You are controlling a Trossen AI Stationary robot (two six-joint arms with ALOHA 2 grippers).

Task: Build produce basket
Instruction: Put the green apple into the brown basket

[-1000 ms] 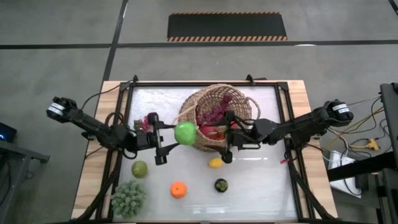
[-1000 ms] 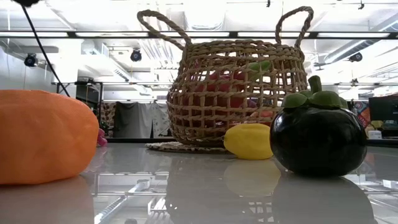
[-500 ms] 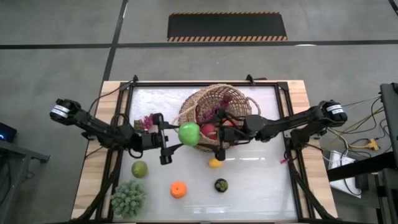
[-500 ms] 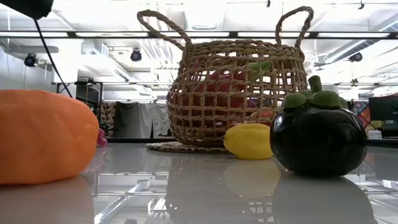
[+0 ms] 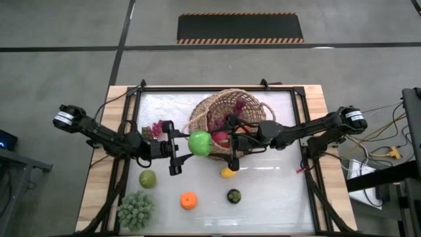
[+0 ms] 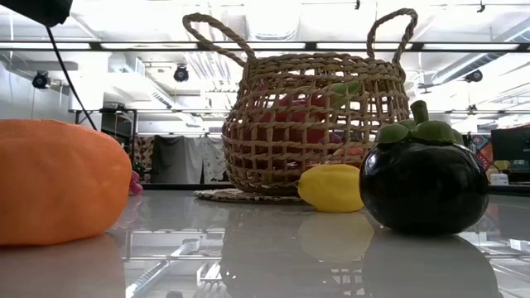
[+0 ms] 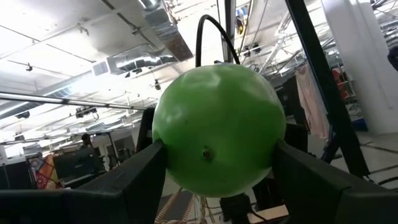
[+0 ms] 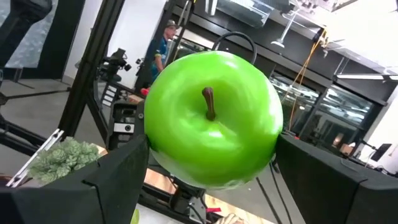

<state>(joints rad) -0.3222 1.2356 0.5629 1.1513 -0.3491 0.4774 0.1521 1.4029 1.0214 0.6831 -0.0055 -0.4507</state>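
1. We see the green apple (image 5: 199,143) held in mid-air at the basket (image 5: 227,124) rim, the contents showing beside it
2. Left gripper (image 5: 182,153) fingers (image 7: 134,183) clamp it; right gripper (image 5: 230,142) fingers (image 8: 118,174) also press its sides
3. In the low view, both grippers are out of frame; red fruit shows only through the weave
4. Glossy white table (image 5: 276,191) carries a lemon (image 5: 227,172), an orange (image 5: 189,200), a dark mangosteen (image 5: 233,195)
5. Beyond: grey floor, striped mat (image 5: 240,28)
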